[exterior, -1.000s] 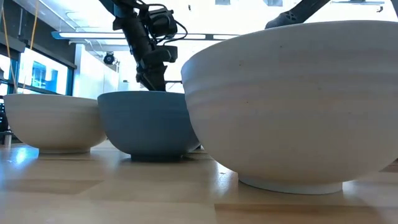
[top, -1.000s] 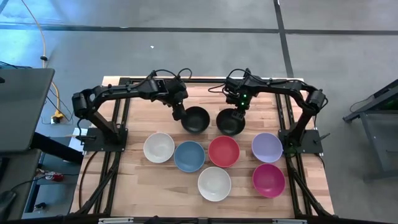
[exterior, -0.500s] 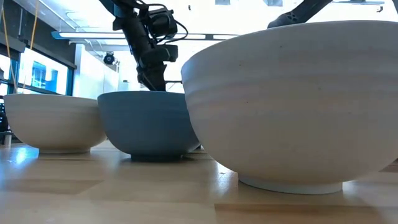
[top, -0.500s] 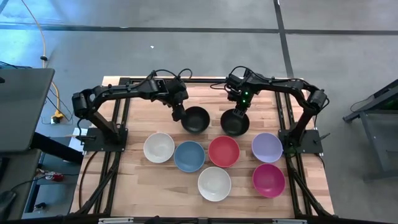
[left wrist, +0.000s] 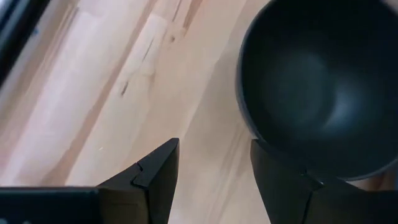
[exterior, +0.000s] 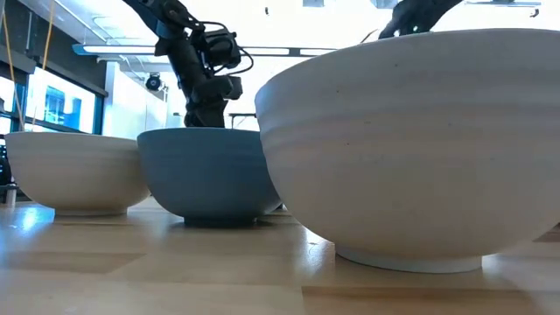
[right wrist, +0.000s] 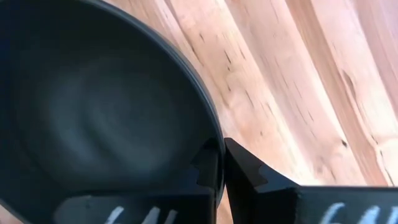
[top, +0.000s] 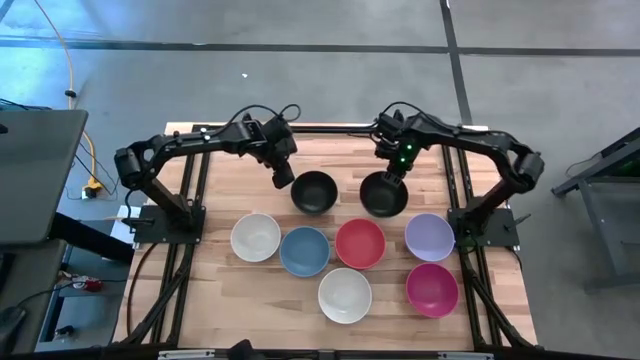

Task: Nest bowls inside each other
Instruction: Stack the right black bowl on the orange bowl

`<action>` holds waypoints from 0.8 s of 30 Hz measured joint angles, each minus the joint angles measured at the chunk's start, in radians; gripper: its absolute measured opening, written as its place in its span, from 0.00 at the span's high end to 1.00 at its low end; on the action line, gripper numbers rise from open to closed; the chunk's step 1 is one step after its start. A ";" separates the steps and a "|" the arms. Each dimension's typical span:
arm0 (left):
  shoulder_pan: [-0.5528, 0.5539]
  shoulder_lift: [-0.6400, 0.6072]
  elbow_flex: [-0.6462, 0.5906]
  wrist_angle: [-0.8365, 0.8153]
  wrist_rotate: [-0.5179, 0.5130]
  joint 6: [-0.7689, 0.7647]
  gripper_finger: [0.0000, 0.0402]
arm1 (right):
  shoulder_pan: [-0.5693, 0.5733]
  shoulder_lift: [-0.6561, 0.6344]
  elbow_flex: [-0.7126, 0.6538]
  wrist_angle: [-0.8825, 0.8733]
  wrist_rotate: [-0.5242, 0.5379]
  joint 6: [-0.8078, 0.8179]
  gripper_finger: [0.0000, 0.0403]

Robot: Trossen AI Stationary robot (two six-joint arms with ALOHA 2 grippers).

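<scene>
Bowls: right gripper [right wrist: 221,163] pinches 1 black bowl's [top: 384,194] rim, base seemingly hidden.

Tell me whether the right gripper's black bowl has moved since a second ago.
Yes. The black bowl has slid toward the lavender bowl, carried rightward by the right gripper.

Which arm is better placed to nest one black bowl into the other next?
Right, probably. The right gripper is shut on the rim of the right black bowl, as the right wrist view shows, so it can carry. The left gripper is open beside the left black bowl, holding nothing.
</scene>
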State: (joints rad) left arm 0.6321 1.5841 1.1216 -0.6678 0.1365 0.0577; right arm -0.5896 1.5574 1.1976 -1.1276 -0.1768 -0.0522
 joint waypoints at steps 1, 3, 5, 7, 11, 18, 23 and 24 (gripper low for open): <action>0.005 0.000 -0.002 0.011 0.016 -0.010 0.53 | 0.000 -0.017 0.000 -0.009 -0.001 0.008 1.00; 0.011 0.000 -0.003 0.027 0.046 -0.032 0.53 | 0.002 -0.047 0.000 -0.026 -0.001 0.029 1.00; 0.014 0.000 -0.004 0.041 0.083 -0.055 0.53 | 0.009 -0.069 0.011 -0.052 -0.006 0.052 1.00; 0.016 0.000 -0.004 0.047 0.117 -0.071 0.53 | 0.026 -0.082 0.037 -0.084 -0.007 0.065 1.00; 0.015 0.011 -0.004 0.038 0.123 -0.100 0.53 | 0.081 -0.085 0.122 -0.132 -0.007 0.101 1.00; 0.003 0.074 -0.004 0.036 0.116 -0.125 0.53 | 0.198 -0.077 0.273 -0.163 -0.010 0.169 1.00; -0.002 0.131 -0.004 0.040 0.118 -0.117 0.53 | 0.273 -0.053 0.316 -0.201 -0.017 0.239 1.00; -0.001 0.140 -0.004 0.041 0.120 -0.114 0.53 | 0.286 -0.049 0.316 -0.201 -0.023 0.256 1.00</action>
State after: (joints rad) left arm 0.6309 1.7244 1.1172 -0.6266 0.2560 -0.0568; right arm -0.3038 1.5085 1.5134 -1.3281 -0.1999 0.2041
